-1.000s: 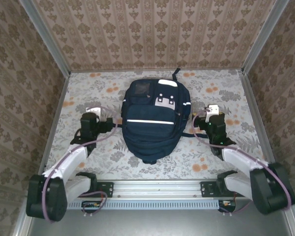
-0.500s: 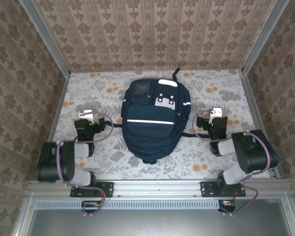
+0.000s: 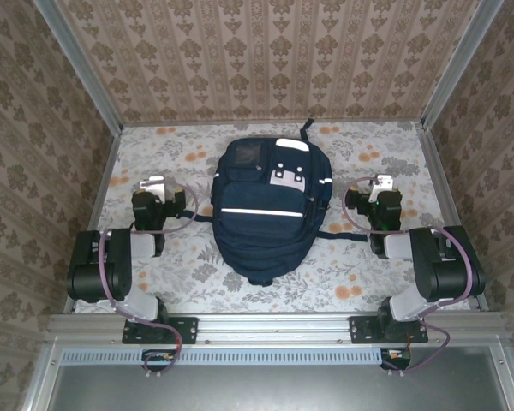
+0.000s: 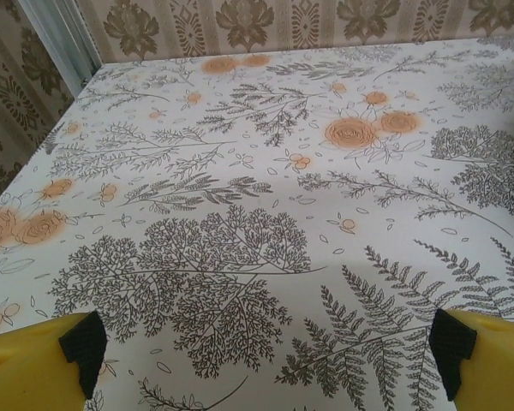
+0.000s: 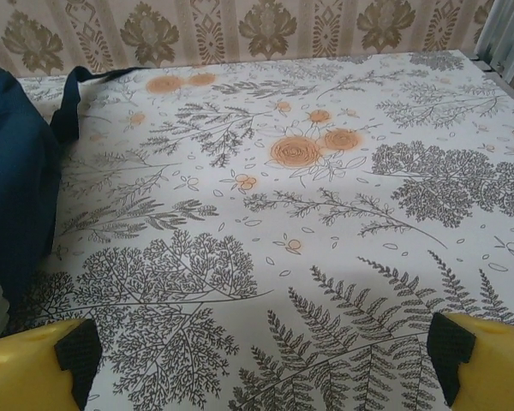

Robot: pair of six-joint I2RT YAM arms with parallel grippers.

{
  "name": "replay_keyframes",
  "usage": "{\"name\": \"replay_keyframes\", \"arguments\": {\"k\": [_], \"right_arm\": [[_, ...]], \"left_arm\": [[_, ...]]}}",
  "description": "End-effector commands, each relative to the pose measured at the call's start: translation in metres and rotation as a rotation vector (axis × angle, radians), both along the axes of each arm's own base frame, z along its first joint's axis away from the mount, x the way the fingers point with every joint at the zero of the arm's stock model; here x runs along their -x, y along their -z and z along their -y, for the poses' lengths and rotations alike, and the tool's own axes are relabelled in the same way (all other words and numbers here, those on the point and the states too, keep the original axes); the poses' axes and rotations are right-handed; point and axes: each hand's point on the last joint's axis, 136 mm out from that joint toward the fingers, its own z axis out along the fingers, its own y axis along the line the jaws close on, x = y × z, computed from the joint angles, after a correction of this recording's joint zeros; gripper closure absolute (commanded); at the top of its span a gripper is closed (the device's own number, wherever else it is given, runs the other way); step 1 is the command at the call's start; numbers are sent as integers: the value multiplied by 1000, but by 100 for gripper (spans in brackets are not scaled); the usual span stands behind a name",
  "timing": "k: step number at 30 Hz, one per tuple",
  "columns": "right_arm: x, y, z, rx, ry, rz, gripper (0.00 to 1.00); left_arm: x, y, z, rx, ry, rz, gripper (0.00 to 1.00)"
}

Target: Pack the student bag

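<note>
The student bag [image 3: 265, 205], navy blue with white stripes and a grey-white patch, lies flat in the middle of the floral table, its top toward the back wall. My left gripper [image 3: 154, 184] hovers above the table to the bag's left, a short gap away. In the left wrist view it [image 4: 270, 355] is open, with bare tablecloth between its yellow fingers [image 4: 34, 355]. My right gripper [image 3: 379, 182] sits to the bag's right. It [image 5: 261, 355] is open too and holds nothing. The bag's side [image 5: 17, 171] and a dark strap [image 5: 73, 103] show at the left of the right wrist view.
Wallpapered walls close in the table on three sides, with metal posts [image 3: 86, 77] at the back corners. A metal rail [image 3: 265, 330] carries both arm bases along the near edge. Floral cloth [image 3: 343, 274] lies bare around the bag.
Both arms have swung their elbows forward, toward the table. The grippers stayed open beside the bag, shifting several centimetres. The bag has not moved.
</note>
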Motion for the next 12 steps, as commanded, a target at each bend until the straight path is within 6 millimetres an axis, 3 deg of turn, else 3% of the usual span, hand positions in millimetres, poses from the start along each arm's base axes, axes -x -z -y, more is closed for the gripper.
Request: {"name": "replay_keyframes", "arguments": {"k": [1, 12], "right_arm": [[-2, -5, -6, 32, 0, 1, 0], [-3, -6, -6, 31, -3, 2, 0]], "left_arm": [[2, 0, 7, -27, 27, -4, 0], [1, 0, 6, -15, 34, -6, 0]]}}
